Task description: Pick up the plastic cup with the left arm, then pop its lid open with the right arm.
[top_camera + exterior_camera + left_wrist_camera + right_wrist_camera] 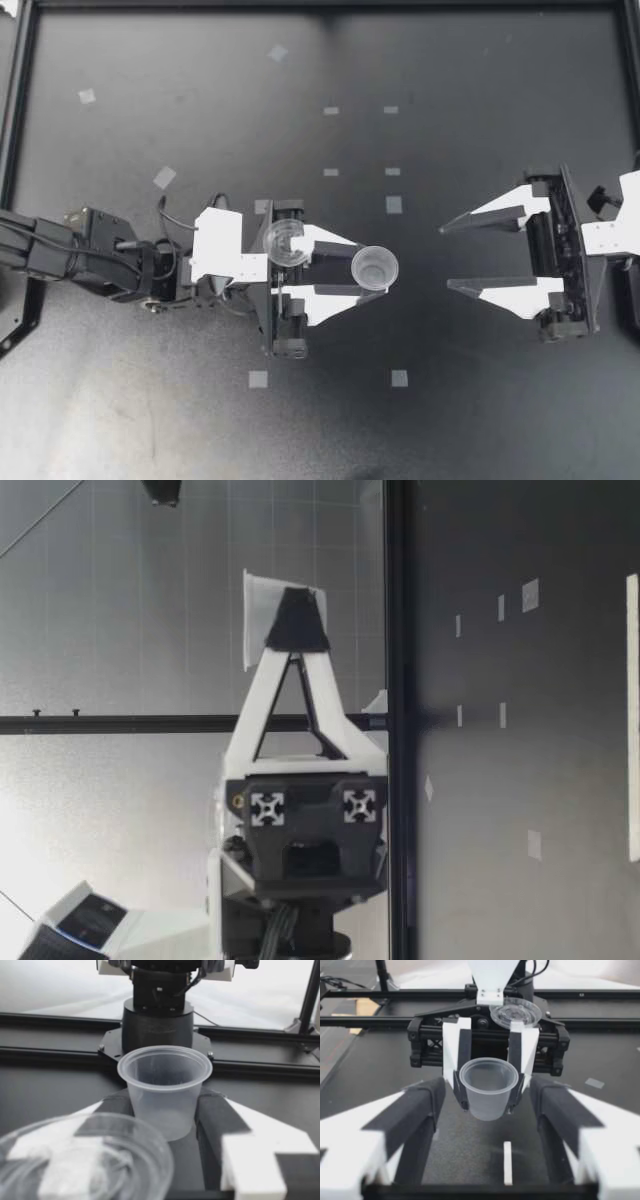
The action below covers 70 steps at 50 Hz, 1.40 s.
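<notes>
Clear plastic cup (376, 266) held upright between fingertips of left gripper (372, 268), clamped from both sides, raised off table (480, 400), clear lid (288, 243) seen atop gripper body behind fingers, right gripper (446, 257) spread wide, facing cup, well apart.

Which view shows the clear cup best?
Right wrist view: the cup shows whole, upright, clamped between my left hand's fingers. Left wrist view: a lid overlaps it; top view shows only its mouth; low view half hides it.

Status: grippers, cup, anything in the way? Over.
Left gripper shut on clear cup, upright. Right gripper open, facing it, apart. Clear lid rests on left gripper; nothing else between grippers.
</notes>
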{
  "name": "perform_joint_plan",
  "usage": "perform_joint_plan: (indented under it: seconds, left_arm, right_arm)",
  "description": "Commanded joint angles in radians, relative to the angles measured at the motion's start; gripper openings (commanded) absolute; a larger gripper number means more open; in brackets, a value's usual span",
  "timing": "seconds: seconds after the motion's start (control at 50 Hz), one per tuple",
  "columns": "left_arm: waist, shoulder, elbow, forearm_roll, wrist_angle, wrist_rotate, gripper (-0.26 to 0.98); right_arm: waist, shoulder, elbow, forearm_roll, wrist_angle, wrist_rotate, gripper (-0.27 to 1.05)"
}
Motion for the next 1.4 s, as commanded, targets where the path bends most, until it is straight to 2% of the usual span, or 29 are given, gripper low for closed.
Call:
perform_joint_plan:
  seconds: [0.0,1.38]
  left_arm:
    - [0.002,-0.02,-0.02,-0.002,-0.005,0.002,0.11]
    - [0.0,-0.005,-0.026,-0.002,-0.002,0.003,0.11]
  right_arm:
    - [-0.006,-0.002,-0.012,0.003,-0.005,0.0,0.68]
    - [-0.006,-0.012,0.018,0.006,-0.005,0.002,0.68]
